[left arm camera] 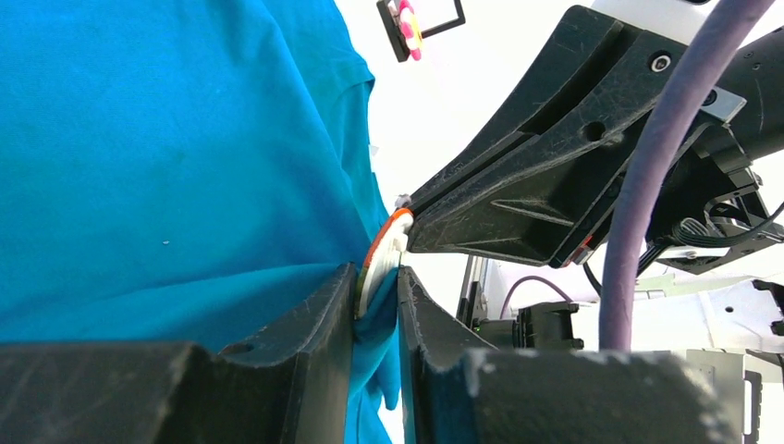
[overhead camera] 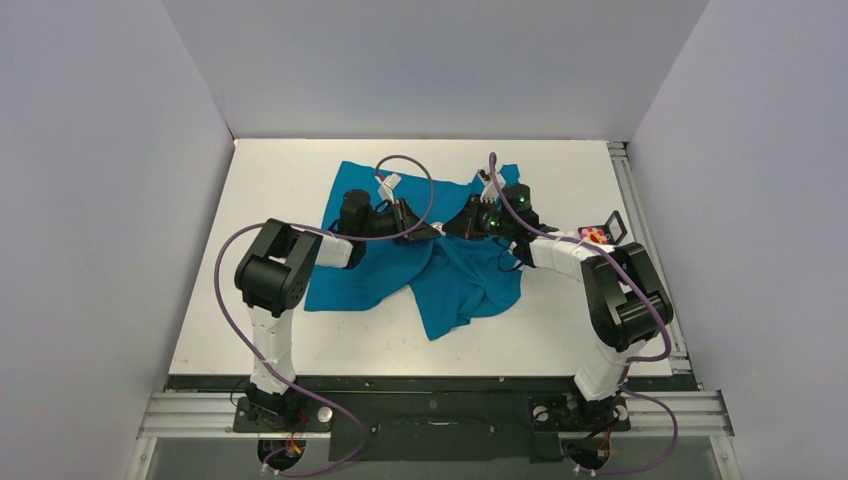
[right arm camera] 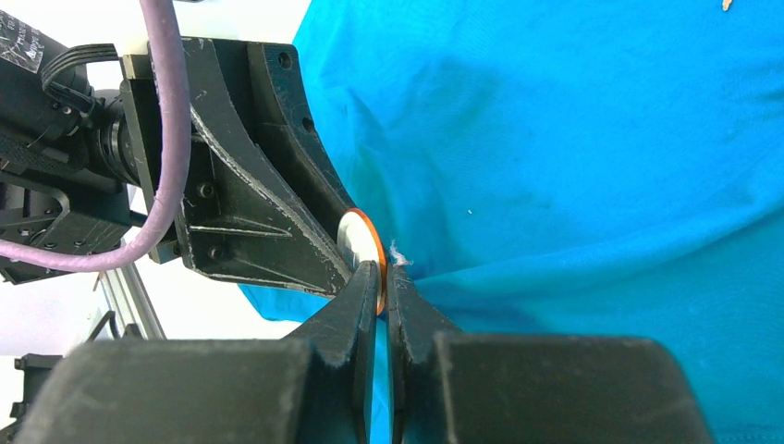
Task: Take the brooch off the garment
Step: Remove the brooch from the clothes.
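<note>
The teal T-shirt (overhead camera: pixel 470 275) lies crumpled mid-table, and it fills the left wrist view (left arm camera: pixel 166 139) and the right wrist view (right arm camera: pixel 573 139). Both grippers meet over its middle. My left gripper (left arm camera: pixel 377 277) is shut on a thin round white disc with an orange rim (left arm camera: pixel 384 254) and a fold of shirt. My right gripper (right arm camera: pixel 382 273) is shut on the same disc's rim (right arm camera: pixel 359 236). In the top view the left gripper (overhead camera: pixel 437 231) and the right gripper (overhead camera: pixel 447 229) touch tip to tip. A pink-and-yellow flower brooch (overhead camera: pixel 595 237) lies off the shirt at the right, and it also shows in the left wrist view (left arm camera: pixel 407 26).
A small black frame (overhead camera: pixel 614 226) stands beside the flower near the table's right rail (overhead camera: pixel 640 230). White walls close in the left, back and right. Purple cables arch over both arms.
</note>
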`<state>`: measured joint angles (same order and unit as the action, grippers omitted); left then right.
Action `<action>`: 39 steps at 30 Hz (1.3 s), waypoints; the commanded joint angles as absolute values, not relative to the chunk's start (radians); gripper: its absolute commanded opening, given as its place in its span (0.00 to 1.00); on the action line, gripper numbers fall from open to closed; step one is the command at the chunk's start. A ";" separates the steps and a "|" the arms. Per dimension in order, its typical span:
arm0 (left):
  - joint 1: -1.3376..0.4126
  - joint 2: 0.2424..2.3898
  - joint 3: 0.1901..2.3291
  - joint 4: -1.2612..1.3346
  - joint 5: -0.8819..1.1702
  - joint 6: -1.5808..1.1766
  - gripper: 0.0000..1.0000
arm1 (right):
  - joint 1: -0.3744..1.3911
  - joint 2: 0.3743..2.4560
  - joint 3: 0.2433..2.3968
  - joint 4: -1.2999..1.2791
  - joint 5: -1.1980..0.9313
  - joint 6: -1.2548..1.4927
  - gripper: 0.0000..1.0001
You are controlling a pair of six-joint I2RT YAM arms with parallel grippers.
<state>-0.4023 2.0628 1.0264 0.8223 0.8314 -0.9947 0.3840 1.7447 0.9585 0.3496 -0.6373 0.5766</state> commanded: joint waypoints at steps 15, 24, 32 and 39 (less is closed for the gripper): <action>-0.397 2.078 1.008 1.109 0.912 -1.132 0.04 | 0.380 1.789 0.972 0.581 -0.857 0.749 0.13; -0.392 2.078 0.997 1.161 0.929 -1.166 0.04 | 0.351 1.815 0.971 0.623 -0.890 0.832 0.22; -0.390 2.088 0.998 1.202 0.943 -1.199 0.04 | 0.351 1.832 0.960 0.767 -0.961 0.973 0.03; -0.355 2.035 0.966 1.057 0.913 -1.098 0.51 | 0.338 1.777 0.939 0.654 -0.907 0.904 0.00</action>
